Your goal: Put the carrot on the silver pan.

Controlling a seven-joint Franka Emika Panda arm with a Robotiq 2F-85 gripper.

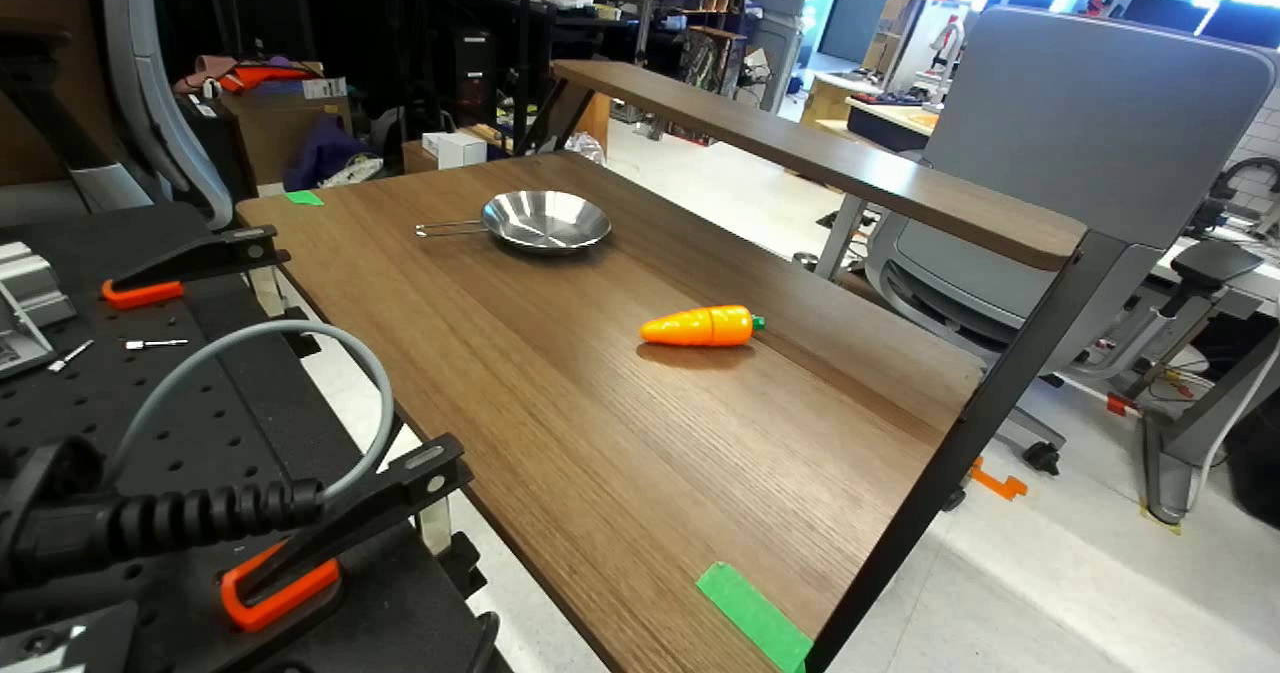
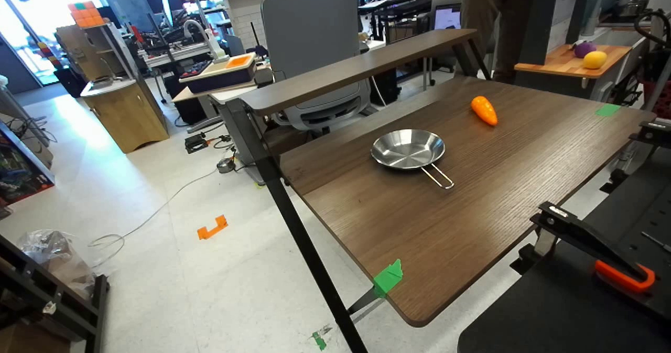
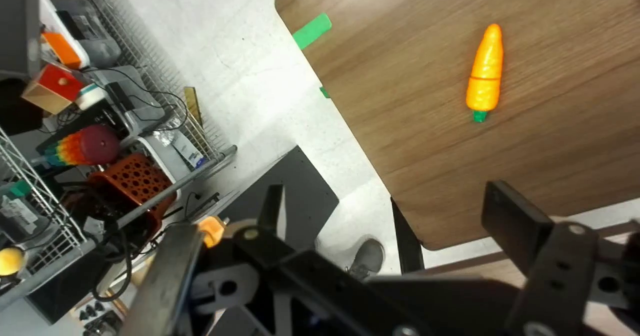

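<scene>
- In an exterior view: carrot [image 1: 700, 327] lies on its side on the tabletop [image 1: 540, 403], nearer the edge under the shelf [image 1: 820, 163] than the edge beside the black board [image 1: 180, 393], tip toward the latter. Pan [image 1: 547, 223] sits upright near the far short edge, well apart from carrot; presumably spaced so that pick and place stay separate moves.
- In an exterior view: pan [image 2: 408, 149] faces up, its handle [image 2: 443, 175] pointing toward the board-side edge, likely set so to leave the hollow free from above. Carrot [image 2: 483, 110] rests toward the far short edge, touching only the tabletop. Tape [image 2: 388, 278] shows near two corners, probably marking work limits.
- Wrist view: pincer [image 3: 387, 206] released, jaws spread wide, nothing between them. Carrot [image 3: 485, 71] lies beyond the jaws, ungrasped, inward of the taped short edge. Pan not in this view.
- Carrot's look, same view: glossy orange, tapering to a blunt tip, thin seam round the thicker half, green stub [image 3: 480, 117] at the thick end. Probably hard; may roll if pinched off-centre.
</scene>
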